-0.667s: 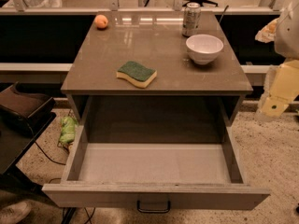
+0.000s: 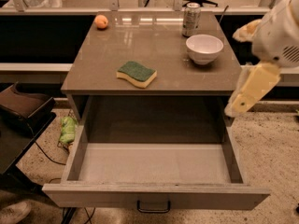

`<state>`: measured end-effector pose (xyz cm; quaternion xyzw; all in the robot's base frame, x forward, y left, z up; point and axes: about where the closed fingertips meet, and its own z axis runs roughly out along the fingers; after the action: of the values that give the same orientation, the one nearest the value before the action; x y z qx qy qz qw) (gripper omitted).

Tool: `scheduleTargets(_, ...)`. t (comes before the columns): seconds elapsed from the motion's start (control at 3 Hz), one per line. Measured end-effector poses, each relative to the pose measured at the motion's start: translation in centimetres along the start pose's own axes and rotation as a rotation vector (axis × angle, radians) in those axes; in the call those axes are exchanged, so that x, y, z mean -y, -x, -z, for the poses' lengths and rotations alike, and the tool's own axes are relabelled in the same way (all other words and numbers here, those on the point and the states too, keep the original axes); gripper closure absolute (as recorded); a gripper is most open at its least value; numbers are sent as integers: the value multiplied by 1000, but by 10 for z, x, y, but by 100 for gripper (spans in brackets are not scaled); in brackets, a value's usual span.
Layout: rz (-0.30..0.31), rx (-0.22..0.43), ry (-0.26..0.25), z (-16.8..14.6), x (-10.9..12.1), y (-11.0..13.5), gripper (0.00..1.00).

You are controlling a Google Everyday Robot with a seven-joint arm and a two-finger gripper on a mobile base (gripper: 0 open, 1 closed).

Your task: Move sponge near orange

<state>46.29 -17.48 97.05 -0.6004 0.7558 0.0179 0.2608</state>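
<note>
Far left: dark brown object (image 2: 23, 105), cut off by the frame edge, not identifiable. Crumpled green item (image 2: 67, 129) on the speckled floor (image 2: 271, 153), partly hidden by the open grey drawer (image 2: 154, 196). Small round peach-toned orange (image 2: 101, 21) at the back left corner of the glossy grey-brown bench (image 2: 159, 41). Wavy pale yellow foam sponge (image 2: 136, 73), dark green top, lies flat mid-bench near the front edge, well apart from the orange. Silver drink can (image 2: 191, 19) and round white bowl (image 2: 204, 49) stand back right. Cream-yellow pincer (image 2: 243, 97) hangs off the bench's right front corner, holding nothing; spread wide. Against the earlier frame: pincer further left, nearer the bench; sponge and orange unmoved.
</note>
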Motion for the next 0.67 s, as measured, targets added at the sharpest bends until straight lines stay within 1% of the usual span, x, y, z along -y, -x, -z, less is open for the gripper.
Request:
scheduleTargets(0.33, -2, 213, -3, -40, 4, 17, 0)
scheduleTargets(0.67, -15, 449, -22, -77, 3, 47, 0)
